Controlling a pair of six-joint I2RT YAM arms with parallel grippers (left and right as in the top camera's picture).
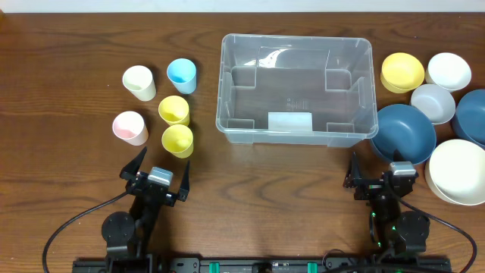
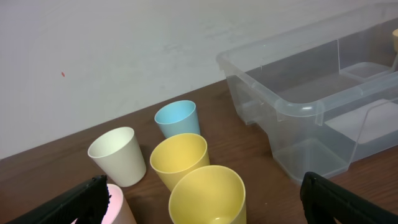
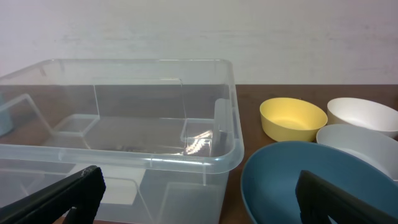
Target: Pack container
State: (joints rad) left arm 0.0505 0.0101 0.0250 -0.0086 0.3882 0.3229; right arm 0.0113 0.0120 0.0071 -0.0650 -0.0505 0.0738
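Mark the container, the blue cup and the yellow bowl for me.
container [image 1: 295,91], overhead view, bare inner floor.
blue cup [image 1: 182,73], overhead view, inside its mouth.
yellow bowl [image 3: 292,117], right wrist view, inner hollow.

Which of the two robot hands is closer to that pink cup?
Left. The left gripper sits open just toward the robot from the pink cup, not touching it; the right gripper is on the container's far side, by the large blue bowl.
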